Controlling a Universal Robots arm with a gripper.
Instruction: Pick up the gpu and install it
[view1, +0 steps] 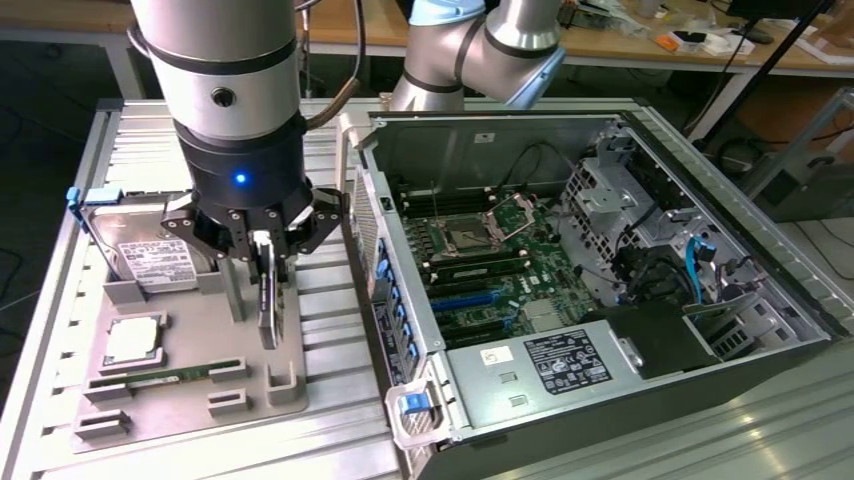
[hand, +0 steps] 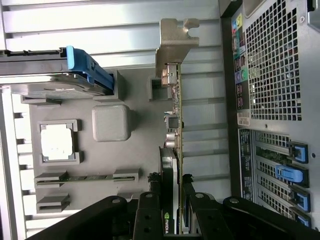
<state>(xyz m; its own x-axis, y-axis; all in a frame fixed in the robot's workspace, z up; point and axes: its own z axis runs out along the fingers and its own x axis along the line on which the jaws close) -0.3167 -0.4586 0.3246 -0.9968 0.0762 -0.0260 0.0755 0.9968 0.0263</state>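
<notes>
Between the fingers (hand: 148, 214) of the claw (view1: 263, 246) we see the graphics card (view1: 268, 300), standing on its edge and hanging straight down under the claw. The fingers seem pressed against both faces of the card, so we judge that the claw is pinching it at the fan end, while the silver bracket (hand: 175, 37) is at the far end, away from the claw. Directly below the claw lies the gray tray (view1: 200, 330), and we cannot tell if the lower edge of the card rests in the tray or is just above it. Beside the claw, on the exterior view's right, the computer case (view1: 454, 150) lies open with its motherboard (view1: 494, 262) showing, and no card sits in its slots. So we think the grasp is made, but the transport and the installing are not yet done.
</notes>
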